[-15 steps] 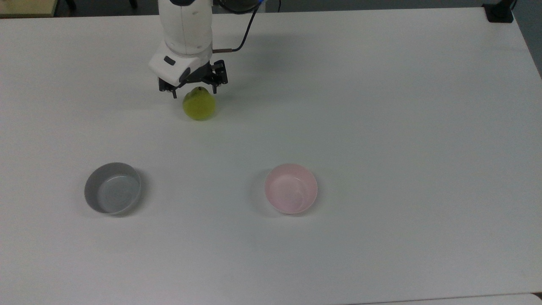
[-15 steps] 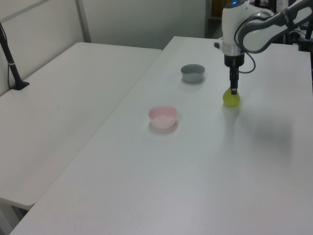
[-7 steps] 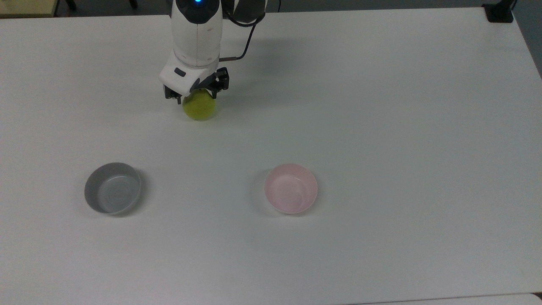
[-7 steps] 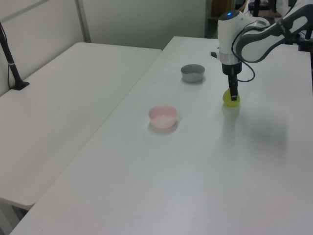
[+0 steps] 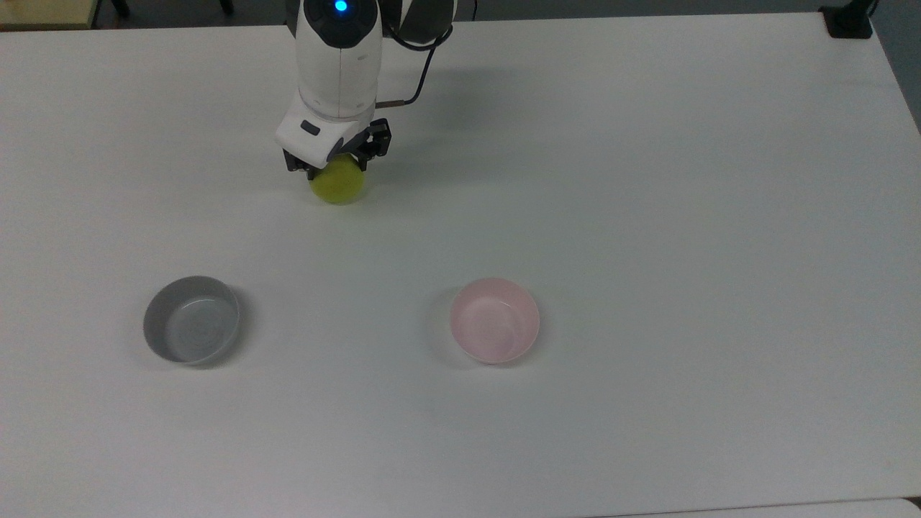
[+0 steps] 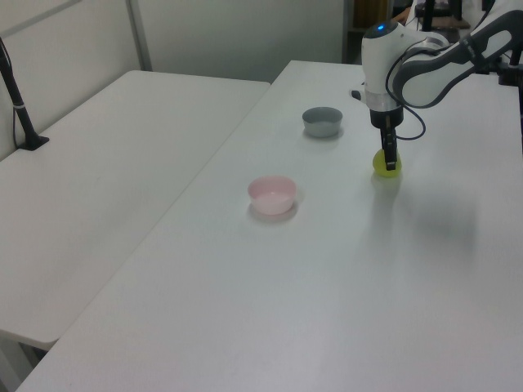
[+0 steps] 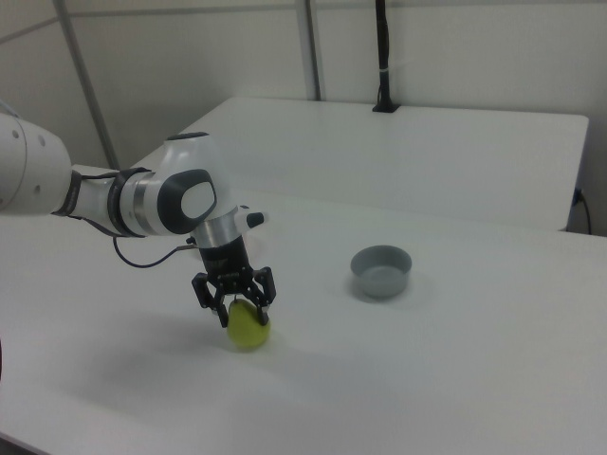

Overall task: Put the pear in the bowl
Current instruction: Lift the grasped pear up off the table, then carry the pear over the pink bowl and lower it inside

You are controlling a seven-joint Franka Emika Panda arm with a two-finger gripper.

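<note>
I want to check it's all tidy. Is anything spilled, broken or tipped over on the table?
Nothing stands out. The pear sits whole under the gripper, and the pink bowl and grey bowl stand upright and empty.

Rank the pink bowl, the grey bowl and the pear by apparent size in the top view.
1. Grey bowl and pink bowl: look alike, no clear winner.
2. Pear: smallest, though its top is partly hidden under the pincer.

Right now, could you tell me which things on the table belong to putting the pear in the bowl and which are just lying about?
Part of the job:
pear, on the table under the gripper
pink bowl, empty

Just lying about:
grey bowl, empty
</note>
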